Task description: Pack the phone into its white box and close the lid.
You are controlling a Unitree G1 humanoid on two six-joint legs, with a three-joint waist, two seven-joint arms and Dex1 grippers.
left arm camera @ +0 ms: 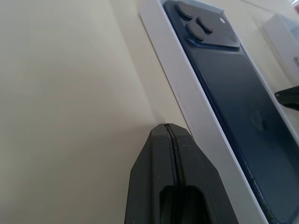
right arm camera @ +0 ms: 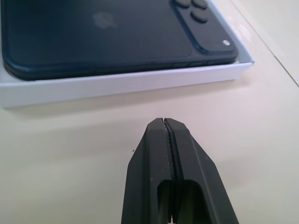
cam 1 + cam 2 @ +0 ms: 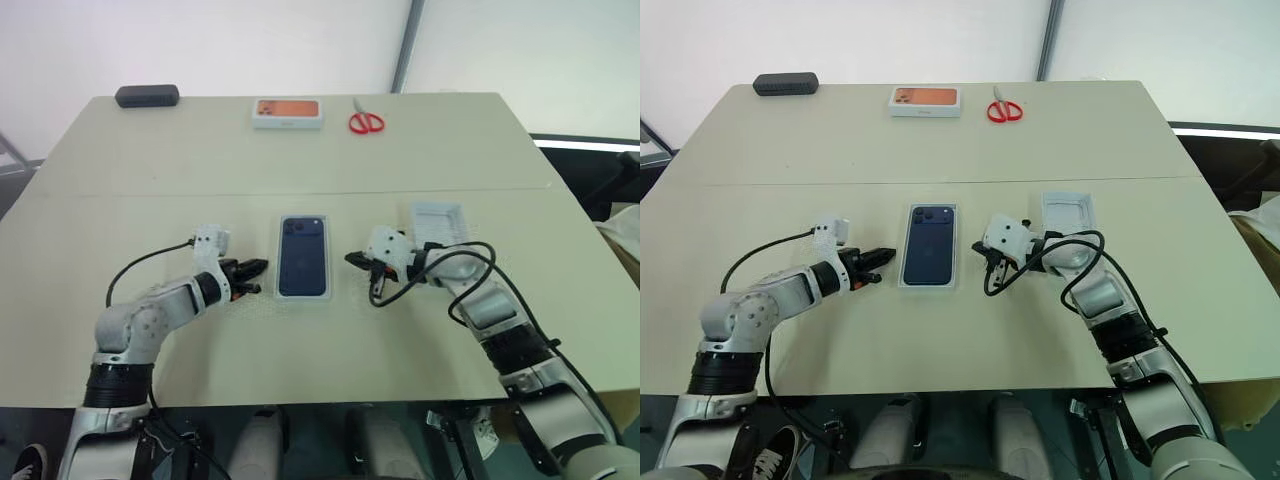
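Navy phone (image 3: 303,256) seated in white box (image 1: 187,100), ready for lidding; left gripper (image 3: 252,276) and right gripper (image 3: 356,259) pinched together, empty, flanking it.

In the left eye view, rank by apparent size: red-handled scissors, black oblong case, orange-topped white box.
1. Orange-topped white box, largest.
2. Black oblong case.
3. Red-handled scissors, smallest, though close to the case.
All sit along the table's far edge, so the comparison is fair.

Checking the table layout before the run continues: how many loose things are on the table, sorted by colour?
Navy: 1, the phone
White: 3, the white box under the phone, the white lid, the orange-topped box
Red: 1, the scissors
Black: 1, the oblong case
Total: 6
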